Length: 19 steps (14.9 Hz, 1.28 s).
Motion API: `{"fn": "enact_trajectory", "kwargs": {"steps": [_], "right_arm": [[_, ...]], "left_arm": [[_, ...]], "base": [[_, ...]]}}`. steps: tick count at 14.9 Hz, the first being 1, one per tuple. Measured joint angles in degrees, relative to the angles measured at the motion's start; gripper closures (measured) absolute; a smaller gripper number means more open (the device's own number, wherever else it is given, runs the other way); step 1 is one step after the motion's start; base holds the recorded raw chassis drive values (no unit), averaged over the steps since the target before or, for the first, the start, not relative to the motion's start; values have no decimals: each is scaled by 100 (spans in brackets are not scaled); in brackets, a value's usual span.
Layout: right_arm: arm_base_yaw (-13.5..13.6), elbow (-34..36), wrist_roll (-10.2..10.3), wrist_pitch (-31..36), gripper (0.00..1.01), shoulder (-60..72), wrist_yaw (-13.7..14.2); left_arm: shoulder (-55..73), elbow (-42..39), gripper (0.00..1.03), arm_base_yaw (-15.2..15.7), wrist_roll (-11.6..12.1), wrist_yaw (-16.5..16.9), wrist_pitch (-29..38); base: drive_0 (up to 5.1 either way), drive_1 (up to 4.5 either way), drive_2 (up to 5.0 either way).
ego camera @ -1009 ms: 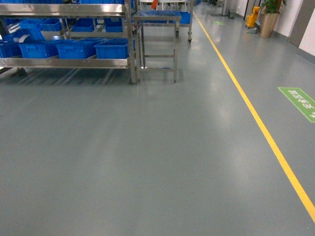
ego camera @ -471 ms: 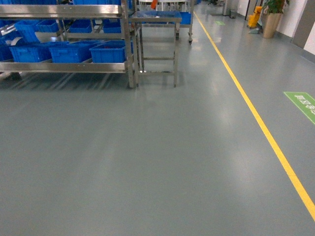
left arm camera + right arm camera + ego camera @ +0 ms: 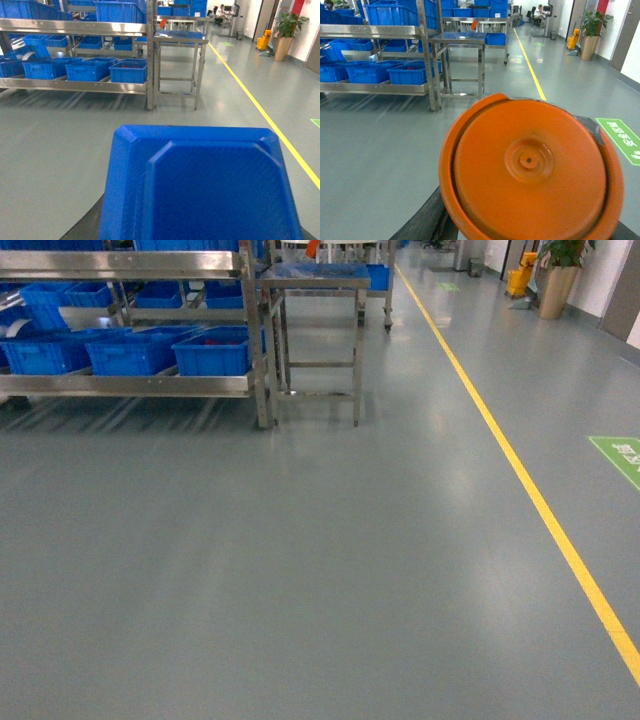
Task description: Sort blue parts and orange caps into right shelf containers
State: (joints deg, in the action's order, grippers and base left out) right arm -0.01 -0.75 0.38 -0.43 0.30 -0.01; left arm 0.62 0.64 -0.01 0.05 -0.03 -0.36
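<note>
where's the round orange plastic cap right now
The round orange plastic cap fills the foreground of the right wrist view, close to the camera, with the steel shelf rack of blue plastic crates far off to its upper left.

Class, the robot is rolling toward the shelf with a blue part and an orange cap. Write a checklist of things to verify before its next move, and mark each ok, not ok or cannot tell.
1. Blue part in front of the left wrist camera: ok; it fills the lower view.
2. Orange cap in front of the right wrist camera: ok.
3. Left and right gripper firmly shut on their loads: ok; each gripper is closed on its load.
4. Floor between robot and shelf free of obstacles: ok.
5. Blue crates within reach: not ok; the metal shelf is far ahead on the left.
6. Which crate takes parts or caps: cannot tell.
</note>
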Motion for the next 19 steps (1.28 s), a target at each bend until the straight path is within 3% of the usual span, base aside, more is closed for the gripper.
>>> {"fn": "enact_trajectory", "kwargs": {"steps": [19], "right_arm": [[0,0,0,24,56,0,0]], "left_arm": [[0,0,61,0,0,0,-2]], "base": [[1,425,-423]]}}
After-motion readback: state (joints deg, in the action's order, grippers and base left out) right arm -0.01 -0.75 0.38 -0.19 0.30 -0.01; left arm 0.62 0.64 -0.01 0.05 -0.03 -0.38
